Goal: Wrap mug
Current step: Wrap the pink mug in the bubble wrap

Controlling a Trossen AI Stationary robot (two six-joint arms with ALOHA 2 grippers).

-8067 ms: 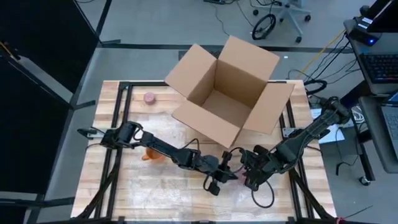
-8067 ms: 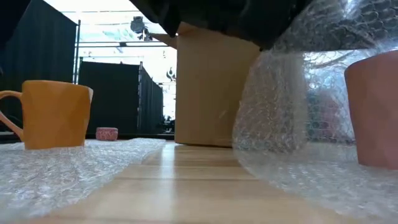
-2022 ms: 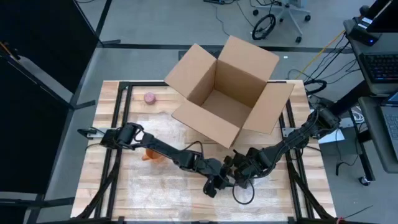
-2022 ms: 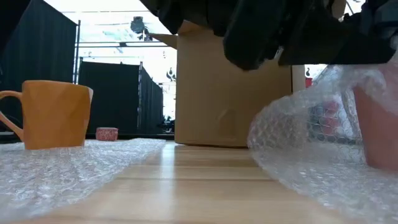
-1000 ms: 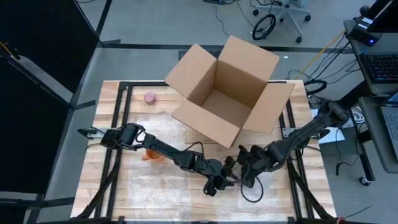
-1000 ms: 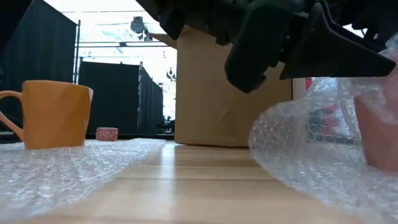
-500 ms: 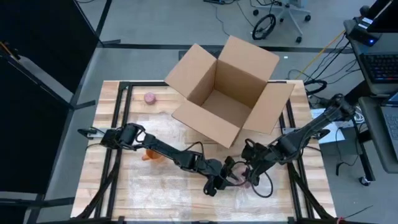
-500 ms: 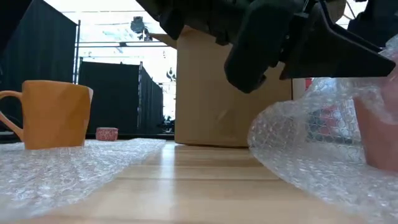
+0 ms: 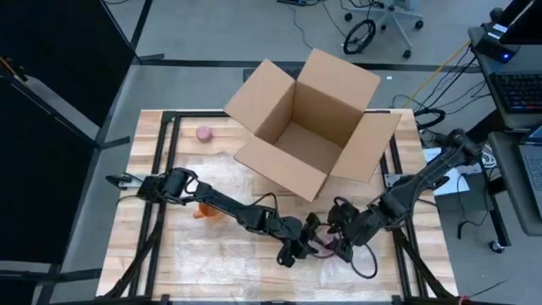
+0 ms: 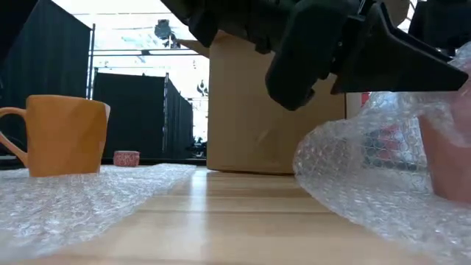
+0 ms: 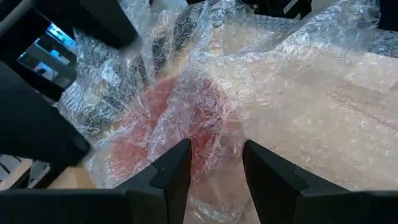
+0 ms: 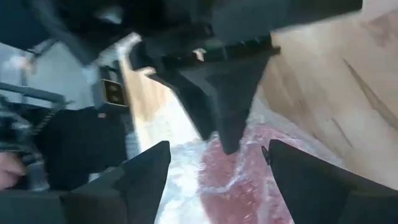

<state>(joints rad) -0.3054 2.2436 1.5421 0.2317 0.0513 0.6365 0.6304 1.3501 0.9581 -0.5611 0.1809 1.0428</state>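
Wooden table planks are carrying a big open cardboard box, and everything below is placed from that box. Just in front of its near flap, both arms are meeting over a pink mug that is standing bundled in bubble wrap. An orange mug is standing well to the left of the box, and a small pink puck is sitting beside the box's left corner.

Left gripper is hovering directly over the bundle with its fingers parted and nothing between them; the mug is standing upright straight ahead of the gap. Right gripper is facing the same bundle from the other side, fingers spread wide and empty. Both seem equally near, so the next fold looks open to either.

From overhead, the arms are hiding the mug almost entirely; the wrist cameras are showing its pink through the film. At table height, only the mug's side is peeking past the wrap.
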